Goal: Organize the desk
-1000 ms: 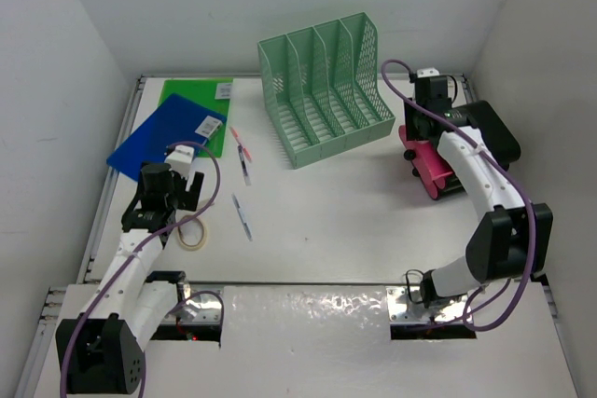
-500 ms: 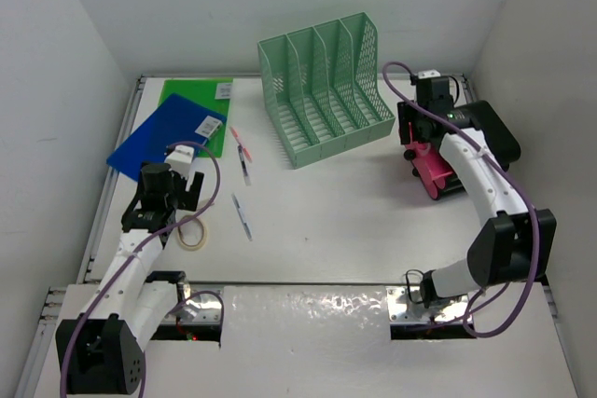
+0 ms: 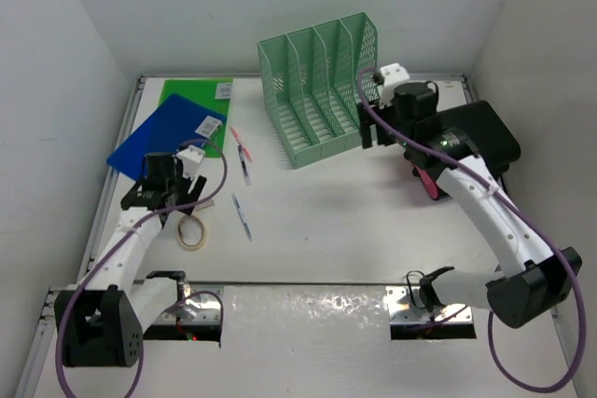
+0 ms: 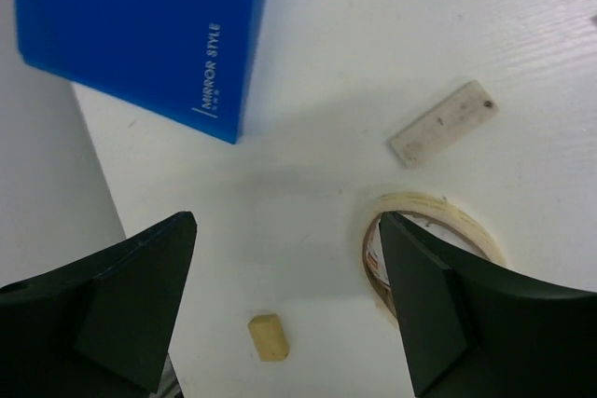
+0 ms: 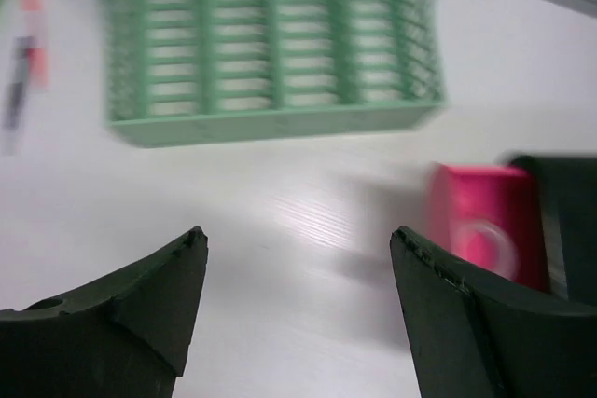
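Your right claw [image 5: 297, 235] has left the pink item [image 5: 476, 221] and swung toward the green rack [image 3: 322, 90], jaws spread, empty (release looks done). Left claw [image 4: 284, 221], also spread, hovers over the tape roll [image 4: 424, 204] on the bench [image 3: 326, 230]; tidying barely begun.

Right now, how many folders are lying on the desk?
2. The blue folder lies at the far left of the desk, overlapping the green folder, which sits behind it near the back edge. Another sheet or folder could be hidden under them.
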`<act>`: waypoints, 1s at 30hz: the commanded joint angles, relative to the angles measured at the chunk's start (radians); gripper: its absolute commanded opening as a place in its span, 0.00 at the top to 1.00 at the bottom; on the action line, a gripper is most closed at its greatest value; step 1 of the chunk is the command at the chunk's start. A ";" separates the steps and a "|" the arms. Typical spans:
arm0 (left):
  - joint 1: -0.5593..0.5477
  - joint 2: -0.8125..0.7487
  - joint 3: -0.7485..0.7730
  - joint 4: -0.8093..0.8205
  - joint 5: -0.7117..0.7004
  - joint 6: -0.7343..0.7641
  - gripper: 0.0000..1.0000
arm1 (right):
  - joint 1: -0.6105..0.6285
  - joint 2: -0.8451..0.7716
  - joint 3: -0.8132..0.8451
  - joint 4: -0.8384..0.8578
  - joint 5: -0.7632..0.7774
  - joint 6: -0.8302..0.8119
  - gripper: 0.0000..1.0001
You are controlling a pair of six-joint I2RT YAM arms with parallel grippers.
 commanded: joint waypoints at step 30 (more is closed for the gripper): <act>0.016 0.439 -0.044 0.089 0.003 0.069 1.00 | 0.171 -0.131 -0.348 0.139 -0.088 0.009 0.20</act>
